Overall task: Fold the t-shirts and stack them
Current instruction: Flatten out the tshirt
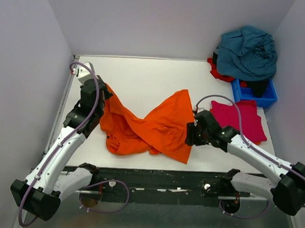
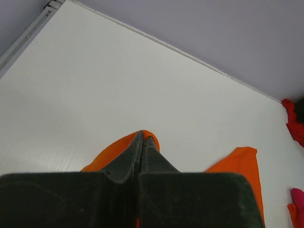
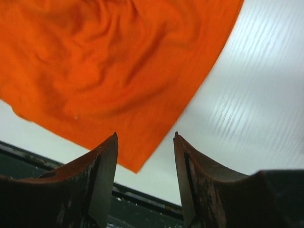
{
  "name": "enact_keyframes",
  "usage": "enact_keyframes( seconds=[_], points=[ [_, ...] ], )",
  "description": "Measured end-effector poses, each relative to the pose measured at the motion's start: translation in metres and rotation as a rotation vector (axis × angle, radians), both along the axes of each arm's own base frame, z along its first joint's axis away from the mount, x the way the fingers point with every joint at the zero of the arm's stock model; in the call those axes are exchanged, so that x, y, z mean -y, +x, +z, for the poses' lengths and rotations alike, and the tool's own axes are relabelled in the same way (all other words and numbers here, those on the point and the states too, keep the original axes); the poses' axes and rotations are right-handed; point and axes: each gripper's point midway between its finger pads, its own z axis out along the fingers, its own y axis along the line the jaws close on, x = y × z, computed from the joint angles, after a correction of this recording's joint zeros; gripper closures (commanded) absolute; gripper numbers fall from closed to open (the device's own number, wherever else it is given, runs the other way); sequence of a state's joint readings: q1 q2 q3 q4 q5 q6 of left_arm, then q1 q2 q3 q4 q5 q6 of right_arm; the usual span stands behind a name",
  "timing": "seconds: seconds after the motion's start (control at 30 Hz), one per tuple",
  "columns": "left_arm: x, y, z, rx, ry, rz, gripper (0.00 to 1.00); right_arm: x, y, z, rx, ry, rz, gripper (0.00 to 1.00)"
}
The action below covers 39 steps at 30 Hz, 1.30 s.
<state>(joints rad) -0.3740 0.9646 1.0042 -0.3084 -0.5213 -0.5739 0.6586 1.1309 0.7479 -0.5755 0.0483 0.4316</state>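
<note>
Lying crumpled, the bright orange t-shirt (image 1: 157, 127) twists at mid-length.

We look down on a white table (image 1: 144, 75). An orange t-shirt (image 1: 157, 124) sprawls twisted and crumpled across its middle, its left corner raised off the surface. Near the right edge, a magenta t-shirt (image 1: 239, 118) lies folded flat. A blue bin (image 1: 268, 97) sits in the far right corner, a red t-shirt (image 1: 218, 72) bunched just beside it and a teal t-shirt (image 1: 248, 52) heaped over both.
</note>
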Motion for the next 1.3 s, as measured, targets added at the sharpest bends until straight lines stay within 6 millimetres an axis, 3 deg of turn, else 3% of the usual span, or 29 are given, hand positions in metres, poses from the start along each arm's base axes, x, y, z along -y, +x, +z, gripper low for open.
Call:
enact_keyframes(
  seconds=[0.13, 0.2, 0.23, 0.37, 0.6, 0.83, 1.0, 1.07, 1.17, 1.3],
  points=[
    [0.004, 0.001, -0.006, -0.004, -0.006, -0.017, 1.00, -0.005, -0.032, -0.015, -0.041, 0.002, 0.033, 0.46],
    [0.004, 0.001, -0.006, -0.004, -0.008, -0.020, 1.00, -0.012, -0.046, -0.019, -0.061, 0.004, 0.056, 0.57],
    [0.004, 0.001, -0.005, -0.003, -0.009, -0.020, 1.00, -0.016, -0.051, -0.021, -0.071, 0.004, 0.062, 0.58],
    [0.005, 0.001, -0.004, 0.003, -0.019, -0.018, 1.00, -0.024, -0.067, -0.036, -0.134, -0.027, 0.052, 0.58],
    [0.003, -0.004, 0.009, 0.046, -0.037, -0.018, 1.00, -0.015, -0.092, -0.063, -0.217, -0.103, -0.007, 0.52],
    [0.005, -0.004, 0.011, 0.054, -0.047, -0.030, 1.00, -0.012, -0.093, -0.076, -0.246, -0.145, -0.045, 0.56],
    [0.005, -0.004, 0.011, 0.054, -0.047, -0.032, 1.00, -0.013, -0.089, -0.076, -0.245, -0.170, -0.053, 0.83],
    [0.005, -0.004, 0.011, 0.053, -0.047, -0.032, 1.00, -0.012, -0.086, -0.075, -0.231, -0.180, -0.060, 0.99],
    [0.006, -0.003, 0.009, 0.048, -0.045, -0.032, 1.00, -0.008, -0.078, -0.069, -0.195, -0.209, -0.079, 0.99],
    [0.010, 0.005, 0.003, 0.020, -0.036, -0.036, 1.00, -0.013, -0.058, -0.042, -0.110, -0.209, -0.087, 0.99]
  ],
)
